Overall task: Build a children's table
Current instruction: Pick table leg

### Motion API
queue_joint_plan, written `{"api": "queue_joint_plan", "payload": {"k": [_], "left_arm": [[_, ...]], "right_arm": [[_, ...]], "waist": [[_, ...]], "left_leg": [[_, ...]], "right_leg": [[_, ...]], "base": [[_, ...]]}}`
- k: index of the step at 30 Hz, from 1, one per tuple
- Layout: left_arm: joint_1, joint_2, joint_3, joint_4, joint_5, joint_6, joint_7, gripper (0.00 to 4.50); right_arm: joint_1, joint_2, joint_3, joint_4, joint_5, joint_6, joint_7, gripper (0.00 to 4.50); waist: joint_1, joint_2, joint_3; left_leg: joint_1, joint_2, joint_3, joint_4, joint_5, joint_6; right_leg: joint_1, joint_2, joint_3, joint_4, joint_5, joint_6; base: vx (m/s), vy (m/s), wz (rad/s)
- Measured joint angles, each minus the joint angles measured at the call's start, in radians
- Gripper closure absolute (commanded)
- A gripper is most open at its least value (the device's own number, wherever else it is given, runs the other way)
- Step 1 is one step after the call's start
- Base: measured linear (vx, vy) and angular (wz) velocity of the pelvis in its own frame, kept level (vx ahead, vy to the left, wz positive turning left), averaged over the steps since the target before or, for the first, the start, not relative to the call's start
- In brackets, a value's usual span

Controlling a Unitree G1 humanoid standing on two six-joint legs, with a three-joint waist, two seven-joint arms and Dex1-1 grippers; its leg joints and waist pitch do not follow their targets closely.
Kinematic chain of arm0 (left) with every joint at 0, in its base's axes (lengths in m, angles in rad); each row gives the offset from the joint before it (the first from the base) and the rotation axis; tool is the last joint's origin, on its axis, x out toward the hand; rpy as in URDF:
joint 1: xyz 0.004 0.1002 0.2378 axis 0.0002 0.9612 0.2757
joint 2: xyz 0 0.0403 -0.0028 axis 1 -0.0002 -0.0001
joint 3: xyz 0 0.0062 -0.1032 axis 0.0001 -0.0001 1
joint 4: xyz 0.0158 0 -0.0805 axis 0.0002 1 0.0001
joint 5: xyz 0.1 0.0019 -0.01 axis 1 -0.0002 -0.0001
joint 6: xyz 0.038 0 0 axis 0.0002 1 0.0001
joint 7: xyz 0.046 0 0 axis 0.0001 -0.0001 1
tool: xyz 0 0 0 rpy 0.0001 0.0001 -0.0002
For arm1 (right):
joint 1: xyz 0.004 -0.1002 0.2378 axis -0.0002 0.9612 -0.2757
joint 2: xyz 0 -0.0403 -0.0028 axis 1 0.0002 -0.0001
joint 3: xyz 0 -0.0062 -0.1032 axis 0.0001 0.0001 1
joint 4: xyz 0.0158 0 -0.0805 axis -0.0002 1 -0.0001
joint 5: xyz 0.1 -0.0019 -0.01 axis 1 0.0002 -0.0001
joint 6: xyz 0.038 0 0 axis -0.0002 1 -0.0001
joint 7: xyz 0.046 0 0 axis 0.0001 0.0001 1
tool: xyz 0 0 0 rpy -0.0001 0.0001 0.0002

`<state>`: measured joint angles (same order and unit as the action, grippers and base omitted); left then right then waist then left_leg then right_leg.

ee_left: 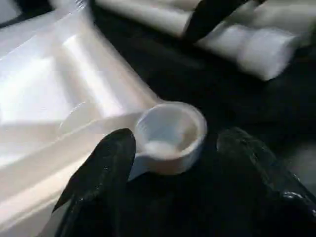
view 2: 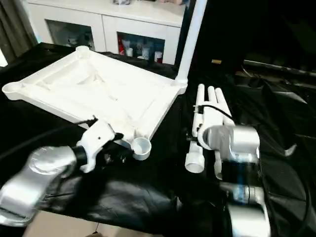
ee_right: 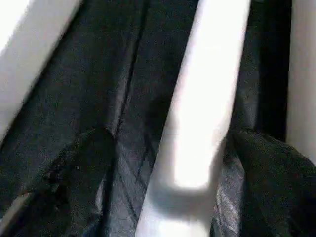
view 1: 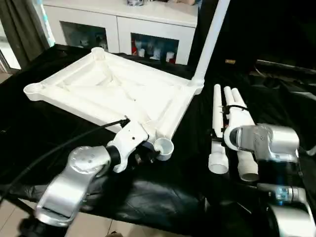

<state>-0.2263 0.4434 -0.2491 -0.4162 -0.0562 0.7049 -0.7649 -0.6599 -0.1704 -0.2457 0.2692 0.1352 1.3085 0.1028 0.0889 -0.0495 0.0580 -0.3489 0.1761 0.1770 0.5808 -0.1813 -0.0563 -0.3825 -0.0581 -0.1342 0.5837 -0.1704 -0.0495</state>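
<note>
Tabletop (view 1: pixel 113 89) inverted on surface (view 1: pixel 163 192): one leg (view 1: pixel 211 39) socketed, three legs (view 1: pixel 232 128) loose; left hand (ee_left: pixel 170 163) open around near-corner socket (ee_left: pixel 170 133), right hand (ee_right: pixel 163 182) wide open astride a loose leg, neither gripping.

A black-draped work table (view 1: pixel 163 197) stands before a white cabinet (view 1: pixel 123 19) with glass doors; a curtain (view 1: pixel 22 27) hangs nearby.

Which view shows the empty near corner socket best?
The left wrist view: the socket sits close up between the left gripper fingers, its hollow open and empty. Both eye views show it as a small cup at the tabletop near corner. The right wrist view looks at a leg.
</note>
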Motion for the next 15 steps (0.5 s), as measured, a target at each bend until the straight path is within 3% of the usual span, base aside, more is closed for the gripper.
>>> {"api": "queue_joint_plan", "payload": {"k": [8, 14, 15], "left_arm": [[-0.003, 0.050, -0.001, -0.069, -0.075, 0.054, -0.074, 1.43], [-0.016, 0.062, -0.003, -0.088, -0.103, 0.105, -0.084, 1.43], [-0.018, 0.063, -0.003, -0.089, -0.109, 0.119, -0.084, 1.26]], "right_arm": [[-0.011, 0.000, 0.017, 0.129, 0.000, -0.011, 0.011, 0.68], [-0.026, -0.002, 0.016, 0.186, -0.002, -0.038, 0.005, 1.11], [-0.033, -0.003, 0.016, 0.200, -0.002, -0.041, 0.005, 1.31]], "waist": [[-0.001, -0.007, 0.000], [-0.002, -0.022, 0.002], [-0.002, -0.023, 0.002]], "left_leg": [[0.000, -0.001, 0.001, 0.004, 0.000, 0.000], [0.001, -0.001, 0.001, 0.009, 0.001, -0.001], [0.001, -0.001, 0.001, 0.010, 0.001, -0.001]], "right_leg": [[-0.001, 0.000, 0.005, 0.006, 0.000, 0.000], [-0.001, 0.000, 0.007, 0.012, -0.001, 0.001], [-0.001, 0.000, 0.007, 0.011, -0.001, 0.001]], "base": [[0.000, 0.000, 0.00], [0.000, 0.000, 0.00], [0.000, 0.000, 0.00]]}}
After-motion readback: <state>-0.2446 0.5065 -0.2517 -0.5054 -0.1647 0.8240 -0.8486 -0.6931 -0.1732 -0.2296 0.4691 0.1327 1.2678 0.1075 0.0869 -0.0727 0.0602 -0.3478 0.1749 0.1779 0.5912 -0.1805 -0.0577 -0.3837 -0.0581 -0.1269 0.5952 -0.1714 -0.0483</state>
